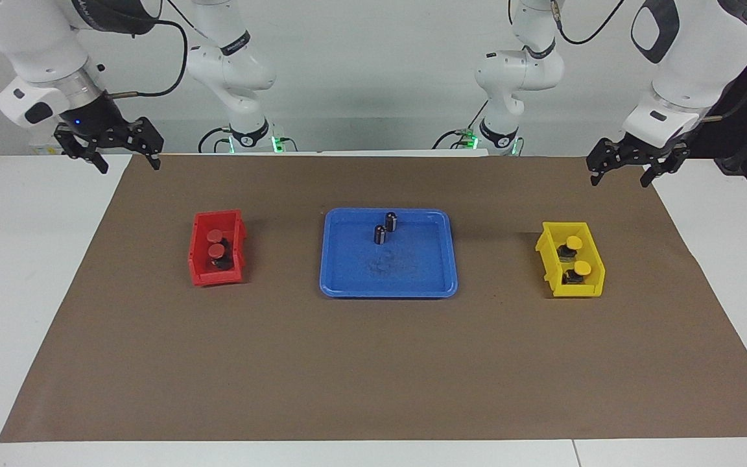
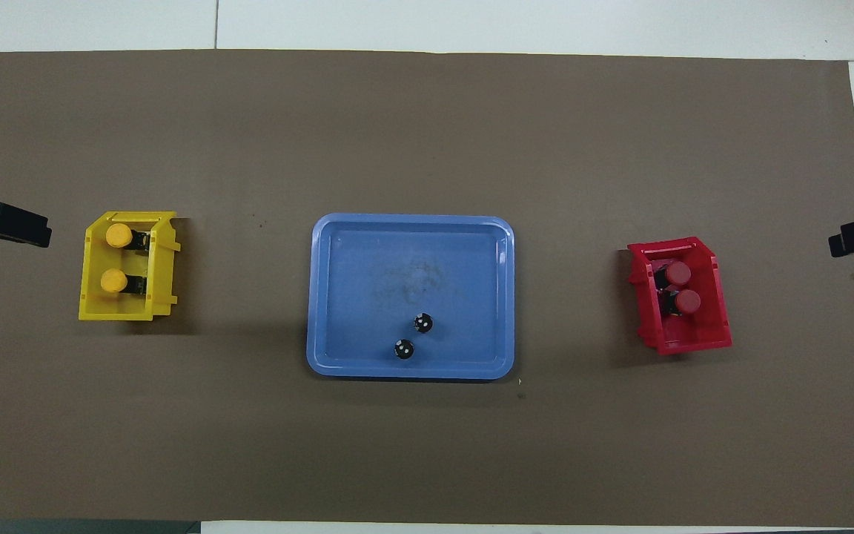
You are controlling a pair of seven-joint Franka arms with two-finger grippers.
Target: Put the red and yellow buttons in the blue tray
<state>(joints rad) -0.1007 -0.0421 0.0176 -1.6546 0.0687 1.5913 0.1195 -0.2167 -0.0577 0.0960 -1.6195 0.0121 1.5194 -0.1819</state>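
Note:
Two red buttons point(image 1: 216, 236) point(image 2: 677, 273) sit in the small red bin point(image 1: 200, 259) toward the right arm's end. Two yellow buttons point(image 1: 573, 242) point(image 2: 118, 236) sit in the small yellow bin point(image 1: 552, 259) toward the left arm's end. The blue tray point(image 1: 406, 272) point(image 2: 368, 297) lies mid-table between the bins and holds no button. My right gripper point(image 1: 125, 159) hangs open and empty over the middle of the mat's edge at its own end. My left gripper point(image 1: 620, 176) hangs open and empty over the middle of the mat's edge at its end. Both arms wait.
Two dark capless cylinders point(image 1: 391, 222) point(image 2: 422, 322) stand in the tray, in the part nearest the robots. A brown mat point(image 1: 373, 376) covers most of the white table. The red bin point(image 2: 709, 326) and the yellow bin point(image 2: 93, 297) stand on the mat.

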